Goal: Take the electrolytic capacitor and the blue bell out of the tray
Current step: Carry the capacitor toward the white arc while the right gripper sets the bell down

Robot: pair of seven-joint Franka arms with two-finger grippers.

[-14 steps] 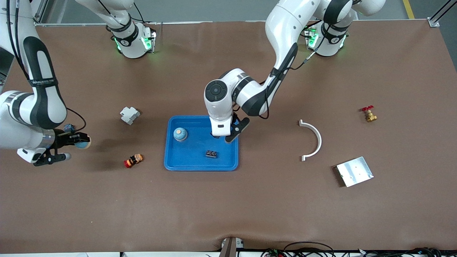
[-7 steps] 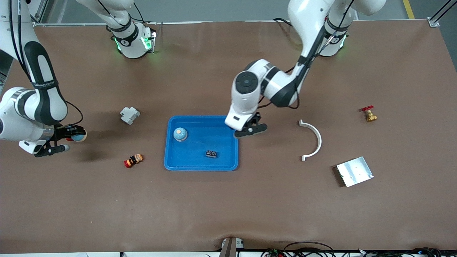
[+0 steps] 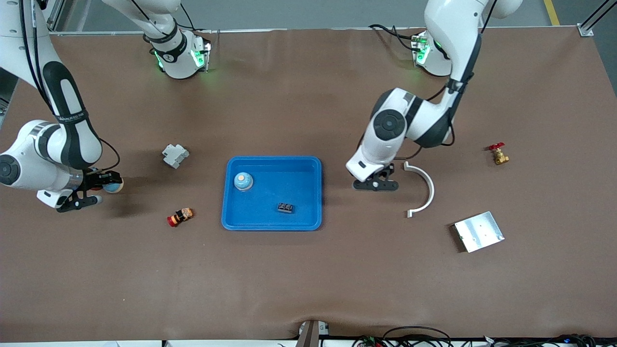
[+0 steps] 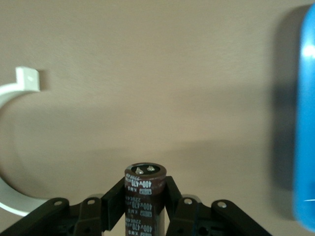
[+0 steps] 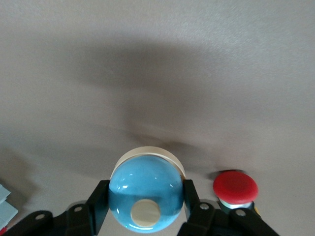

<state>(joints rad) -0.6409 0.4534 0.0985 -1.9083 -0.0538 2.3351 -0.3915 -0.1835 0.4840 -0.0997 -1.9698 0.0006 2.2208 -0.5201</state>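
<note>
The capacitor [image 4: 144, 196], a light, stiff, slick little can, sits pinched around its middle in the left gripper [image 3: 375, 185] over bare table between tray [image 3: 308, 164] and white bracket [image 3: 424, 190], while the right gripper [image 3: 91, 190] clamps the smooth blue bell [image 5: 145, 196] by its sides.

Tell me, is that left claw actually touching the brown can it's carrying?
Touching. In the left wrist view, the left gripper's two black fingers press against both sides of the brown capacitor, with no gap visible.
</note>
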